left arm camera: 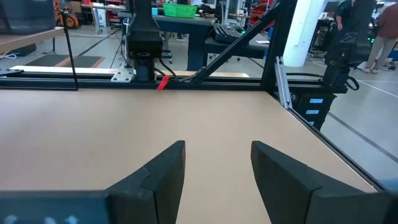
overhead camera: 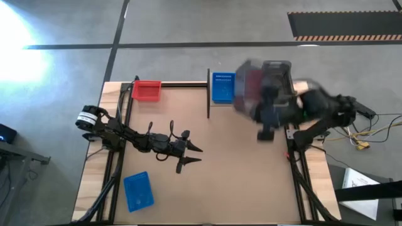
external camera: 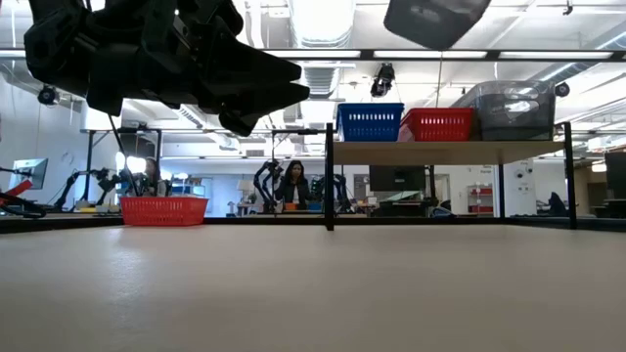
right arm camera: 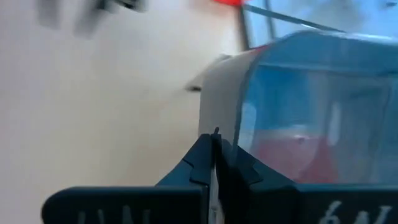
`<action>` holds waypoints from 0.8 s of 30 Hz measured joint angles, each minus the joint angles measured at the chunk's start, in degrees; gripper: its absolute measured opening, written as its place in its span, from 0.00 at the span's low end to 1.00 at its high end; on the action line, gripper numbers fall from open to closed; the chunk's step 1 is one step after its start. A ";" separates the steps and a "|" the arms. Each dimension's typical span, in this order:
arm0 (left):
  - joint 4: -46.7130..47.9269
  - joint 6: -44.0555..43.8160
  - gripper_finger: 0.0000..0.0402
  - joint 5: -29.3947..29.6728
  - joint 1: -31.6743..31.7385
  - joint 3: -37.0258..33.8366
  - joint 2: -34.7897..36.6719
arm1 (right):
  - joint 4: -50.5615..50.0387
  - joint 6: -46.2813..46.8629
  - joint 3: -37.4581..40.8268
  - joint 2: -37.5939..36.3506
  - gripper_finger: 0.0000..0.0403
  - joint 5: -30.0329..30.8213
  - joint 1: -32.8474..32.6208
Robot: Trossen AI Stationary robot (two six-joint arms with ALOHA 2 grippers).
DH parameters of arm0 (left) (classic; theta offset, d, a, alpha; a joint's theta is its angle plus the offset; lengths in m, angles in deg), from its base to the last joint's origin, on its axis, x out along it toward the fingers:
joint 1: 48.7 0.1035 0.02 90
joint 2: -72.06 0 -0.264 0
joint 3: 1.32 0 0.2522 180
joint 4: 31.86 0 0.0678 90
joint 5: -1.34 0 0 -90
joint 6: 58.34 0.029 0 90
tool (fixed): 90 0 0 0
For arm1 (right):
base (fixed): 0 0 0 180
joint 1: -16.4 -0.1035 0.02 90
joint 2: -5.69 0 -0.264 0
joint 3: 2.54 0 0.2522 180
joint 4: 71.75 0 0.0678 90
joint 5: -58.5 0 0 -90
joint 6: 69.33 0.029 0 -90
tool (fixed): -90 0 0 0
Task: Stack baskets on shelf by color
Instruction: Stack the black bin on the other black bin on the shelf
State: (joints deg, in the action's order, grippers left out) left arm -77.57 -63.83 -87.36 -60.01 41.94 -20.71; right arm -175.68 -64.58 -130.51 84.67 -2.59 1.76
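Fingers of the right gripper [right arm camera: 214,163] pinch the grey basket's [overhead camera: 270,85] wall, seemingly above the shelf [external camera: 445,153] at 2 o'clock. Left gripper [overhead camera: 193,154] hovers mid-table, fingers spread, holding nothing.

Both arms are dark, near-black jointed links. Left arm carries a white ring band by its base and thin black cables along its links. Left gripper [left arm camera: 214,180]: two broad matte-black wedge fingers. Right gripper [right arm camera: 214,165]: black, pale lettering on housing.
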 joint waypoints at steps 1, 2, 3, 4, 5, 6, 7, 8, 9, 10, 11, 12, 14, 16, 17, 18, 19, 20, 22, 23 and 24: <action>-0.03 0.01 0.42 0.00 0.02 0.00 0.00 | 0.04 -3.79 0.00 -0.85 0.02 -0.18 3.16; -0.05 0.03 0.42 0.00 0.02 0.00 0.00 | 0.07 -7.32 0.00 -1.63 0.02 -0.37 6.50; -0.06 0.11 0.42 0.00 0.02 0.00 0.00 | 0.04 -10.70 0.07 -2.37 0.02 -0.66 9.77; -0.06 0.15 0.42 0.00 0.02 0.00 0.00 | 0.03 -13.81 0.11 -2.88 0.02 -1.18 12.96; -0.07 0.15 0.42 0.00 0.02 0.01 0.00 | 0.05 -16.98 0.14 -3.36 0.02 -2.07 16.28; -0.07 0.16 0.42 0.00 0.02 0.05 0.00 | 0.13 -20.03 0.39 -3.86 0.02 -3.22 19.63; -0.05 0.20 0.42 0.02 0.02 0.16 0.00 | 0.10 -22.83 0.83 -4.29 0.02 -4.62 22.79; -0.08 0.25 0.42 0.00 0.02 0.27 0.00 | 0.04 -25.27 1.39 -4.68 0.02 -6.04 25.90; -0.11 0.33 0.42 0.00 0.02 0.37 0.00 | 0.04 -27.52 2.06 -4.95 0.02 -7.20 28.71; -0.09 0.44 0.42 0.00 0.02 0.48 0.00 | 0.09 -29.32 2.93 -5.40 0.02 -7.66 31.16; -0.09 0.48 0.42 0.00 0.02 0.56 0.00 | 0.07 -31.31 3.92 -5.86 0.02 -7.81 33.60; -0.11 0.48 0.42 0.00 0.02 0.59 0.00 | 0.08 -33.21 4.97 -6.37 0.02 -7.91 35.93; -0.09 0.48 0.42 0.01 0.02 0.59 0.00 | 0.10 -35.99 7.19 -7.47 0.02 -7.95 40.05; -0.09 0.48 0.42 0.02 0.04 0.59 0.00 | 0.13 -38.03 9.64 -8.78 0.02 -7.85 43.75; -0.09 0.48 0.42 0.01 0.04 0.59 0.00 | 0.06 -38.95 10.82 -9.46 0.02 -7.87 45.34; -0.09 0.48 0.42 0.01 0.04 0.58 0.00 | 0.03 -39.59 11.92 -10.17 0.02 -7.90 46.77; -0.07 0.47 0.42 0.02 0.04 0.56 0.00 | 0.07 -40.05 12.93 -10.86 0.02 -7.93 47.94; -0.07 0.48 0.42 0.01 0.04 0.55 0.00 | 0.04 -40.12 13.87 -11.50 0.02 -8.03 48.90; -0.07 0.46 0.42 0.02 0.04 0.55 0.00 | 0.11 -39.85 15.42 -12.75 0.02 -9.66 49.90; -0.07 0.46 0.42 0.02 0.04 0.52 0.00 | 0.12 -39.65 16.19 -13.32 0.02 -11.40 49.99; -0.07 0.46 0.42 0.02 0.04 0.52 0.00 | 0.10 -39.59 16.98 -13.85 0.02 -13.21 50.00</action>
State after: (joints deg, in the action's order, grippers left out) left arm -77.63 -63.37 -87.34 -59.97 42.47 -20.71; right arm -175.58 -104.17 -113.53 70.81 -15.80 51.76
